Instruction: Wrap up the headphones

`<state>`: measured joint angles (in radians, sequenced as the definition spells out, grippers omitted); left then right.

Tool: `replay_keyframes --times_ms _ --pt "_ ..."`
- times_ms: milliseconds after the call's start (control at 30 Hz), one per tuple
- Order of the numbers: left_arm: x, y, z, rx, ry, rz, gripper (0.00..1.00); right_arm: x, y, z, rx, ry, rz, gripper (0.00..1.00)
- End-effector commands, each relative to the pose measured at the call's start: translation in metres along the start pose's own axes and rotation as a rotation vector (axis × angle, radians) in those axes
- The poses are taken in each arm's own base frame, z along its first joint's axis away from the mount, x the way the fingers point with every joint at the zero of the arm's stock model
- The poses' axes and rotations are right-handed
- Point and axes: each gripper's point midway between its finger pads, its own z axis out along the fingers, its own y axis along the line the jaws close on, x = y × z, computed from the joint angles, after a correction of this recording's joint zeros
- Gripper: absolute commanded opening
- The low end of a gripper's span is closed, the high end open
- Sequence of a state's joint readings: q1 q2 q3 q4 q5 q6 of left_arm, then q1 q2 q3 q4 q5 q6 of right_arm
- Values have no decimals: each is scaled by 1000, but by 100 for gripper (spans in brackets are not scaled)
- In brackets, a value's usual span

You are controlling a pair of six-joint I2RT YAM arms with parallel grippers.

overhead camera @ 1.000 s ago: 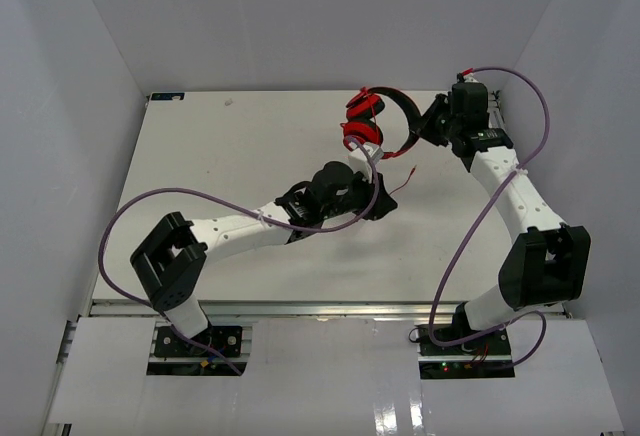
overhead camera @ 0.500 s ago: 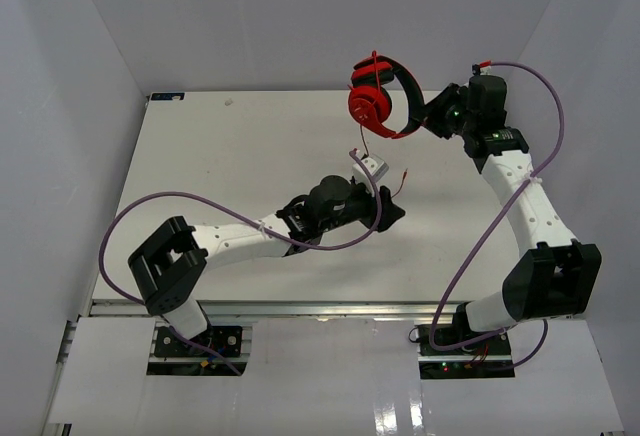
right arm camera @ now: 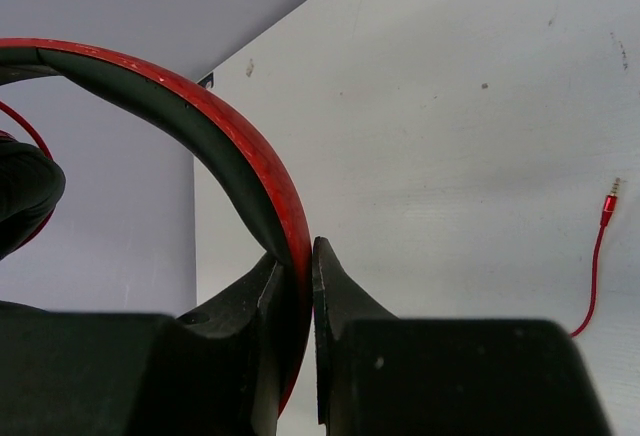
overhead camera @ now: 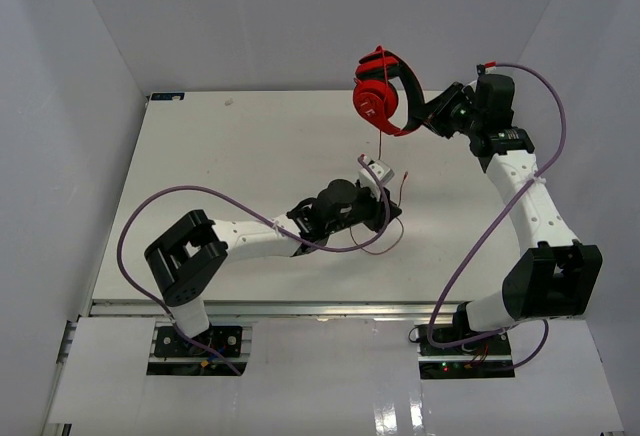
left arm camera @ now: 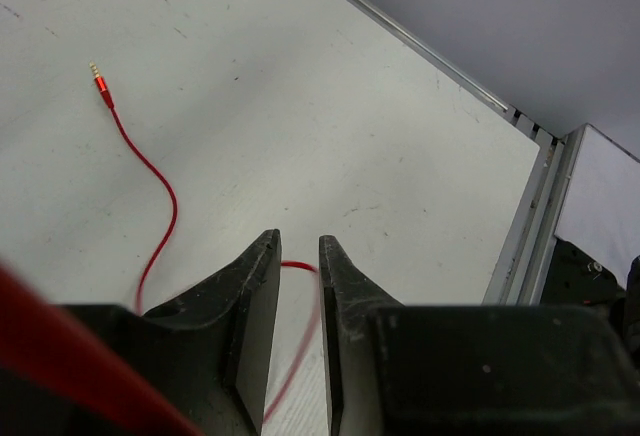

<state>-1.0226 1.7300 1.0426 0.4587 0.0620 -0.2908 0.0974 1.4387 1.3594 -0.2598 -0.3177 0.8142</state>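
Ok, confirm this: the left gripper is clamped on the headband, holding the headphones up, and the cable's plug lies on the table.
Wrong arm: the right wrist view shows the right gripper clamped on the headband, holding the headphones up. The plug does lie on the table.

Red headphones (overhead camera: 383,96), black-cushioned, are suspended by the headband at 1 o'clock; the thin red cable (left arm camera: 174,211) is trailed onto the tabletop (overhead camera: 230,176).

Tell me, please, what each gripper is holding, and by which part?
The right gripper clamps the headphones by their headband. The left gripper holds nothing: its jaws stand apart, the red cable showing unpinched in the gap.
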Motion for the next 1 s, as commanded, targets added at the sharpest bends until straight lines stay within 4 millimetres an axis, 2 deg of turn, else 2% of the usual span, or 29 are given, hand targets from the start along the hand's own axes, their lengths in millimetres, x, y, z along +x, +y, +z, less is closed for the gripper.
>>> replay_keyframes --times_ms 0,167,267,367,467,633,733,967 --pt "-21 -8 -2 23 -78 51 2 -26 51 -24 -182 -53 -7 8" --pt "-14 -6 -14 35 -104 101 5 -23 58 -33 -246 -5 -10 8" --pt "-9 -12 -15 73 -100 109 15 -14 60 -36 -326 62 22 8" --pt "-5 -19 -13 119 -88 110 32 -4 64 -39 -404 120 30 8" --pt "0 -21 -11 140 -74 109 38 0 67 -42 -424 140 14 8" --pt "11 -20 -7 146 -43 115 40 -1 75 -50 -448 137 -12 8" --pt "21 -19 -4 153 -18 118 44 -2 79 -55 -456 126 -29 8" --pt "32 -12 -10 134 -12 125 49 -2 82 -60 -464 114 -49 8"
